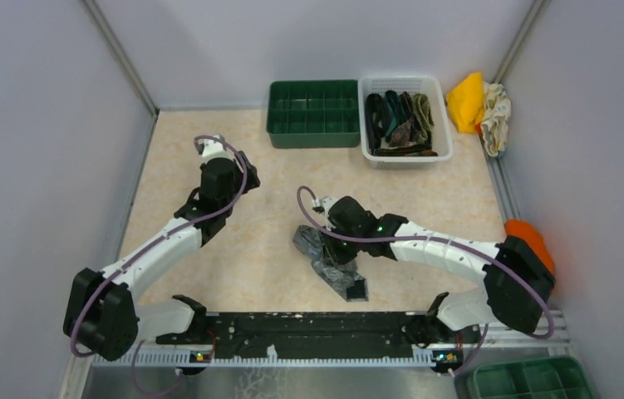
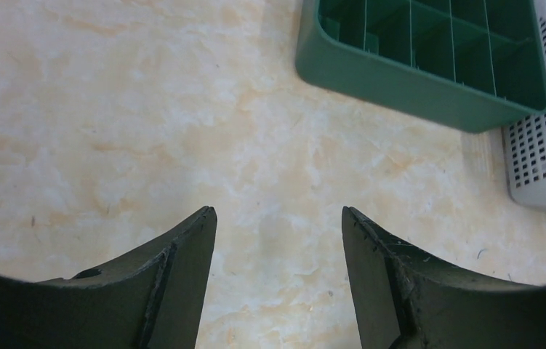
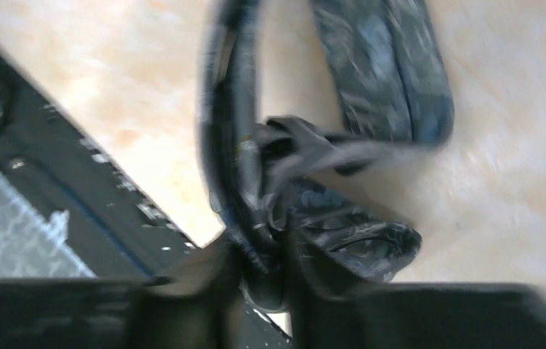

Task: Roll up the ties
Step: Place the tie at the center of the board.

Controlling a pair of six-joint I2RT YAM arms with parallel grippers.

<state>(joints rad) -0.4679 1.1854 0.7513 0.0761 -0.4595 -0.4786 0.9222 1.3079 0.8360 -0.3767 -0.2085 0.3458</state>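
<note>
In the overhead view the left gripper (image 1: 244,179), left of centre, was seen only from above, so its jaws were hidden there. Its wrist camera showed it (image 2: 278,215) spread wide over bare table (image 2: 110,109), holding nothing. At the centre of the overhead frame lay one grey tie (image 1: 338,271), crumpled, its upper part covered by the right gripper (image 1: 326,246). The right wrist view was smeared by blur. There the right gripper (image 3: 266,270) had its fingers nearly together, with a fold of the grey tie (image 3: 382,69) pinched between them and a loop standing above. Two green trays could be counted from overhead: one green tray (image 1: 312,140) at upper centre and a second tray (image 1: 533,379) cut off at the lower right corner. The left wrist caught only the near part of the first (image 2: 400,81). Right of it sat one white basket (image 1: 406,158), also clipped in the wrist view (image 2: 539,153), holding dark ties (image 1: 400,121) too tangled to count. Further right were a yellow cloth (image 1: 466,101) and an orange cloth (image 1: 529,236).
</note>
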